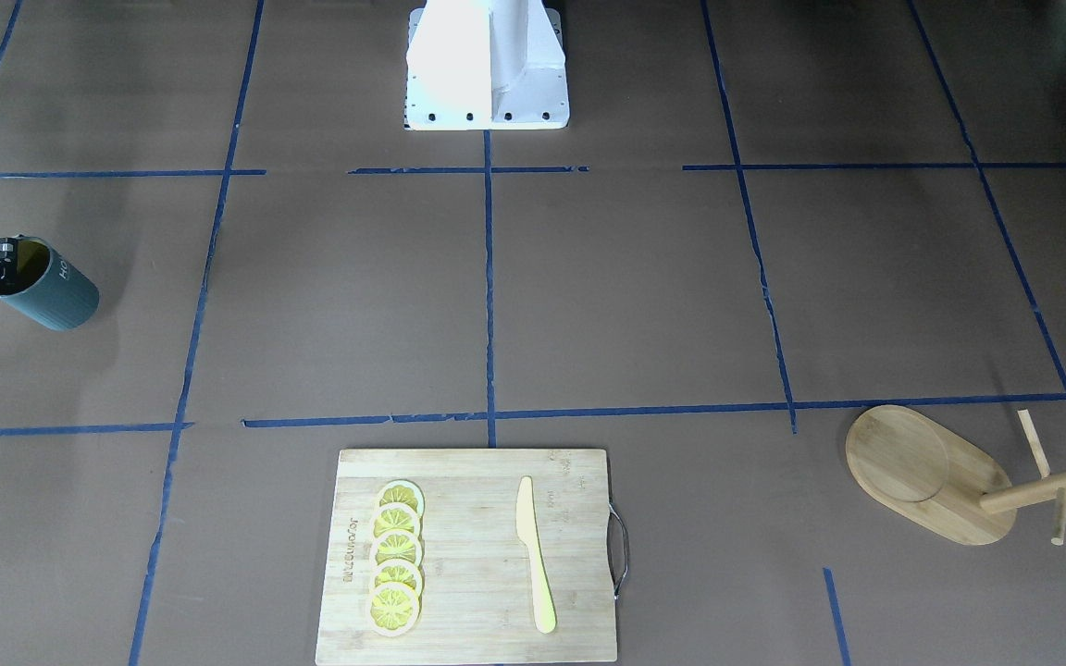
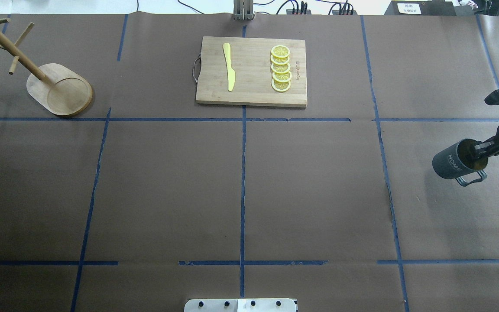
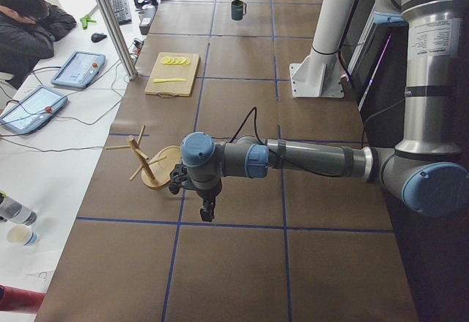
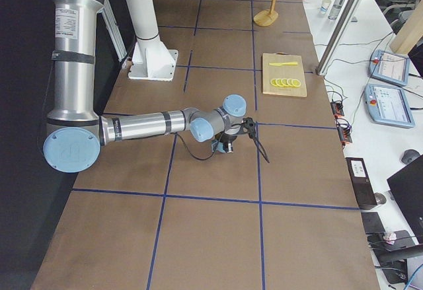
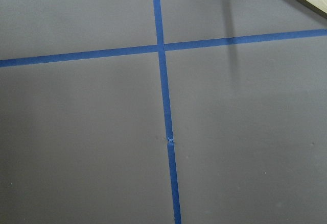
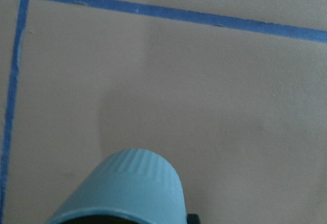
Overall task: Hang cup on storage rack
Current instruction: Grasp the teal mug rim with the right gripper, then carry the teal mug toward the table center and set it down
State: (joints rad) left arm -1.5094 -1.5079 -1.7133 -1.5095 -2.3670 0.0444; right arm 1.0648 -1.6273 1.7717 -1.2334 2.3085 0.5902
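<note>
Figure: transport stage of hanging. The right end effector (image 2: 481, 150) pinches the cup (image 2: 458, 159) by its rim, one finger inside the mouth. The cup is tilted and apparently clear of the desk (image 2: 249, 186), at its right end. The storage rack (image 2: 61, 91) stands well apart at the opposite end, near the left end effector (image 3: 207, 209), whose state cannot be told. Hazards: a single-wall rim pinch may let the cup pivot or slip during the long traverse. The small handle (image 2: 471, 177) must thread a thin peg (image 2: 26, 34), so misalignment could push or topple the light rack. Reach across may prove insufficient.
</note>
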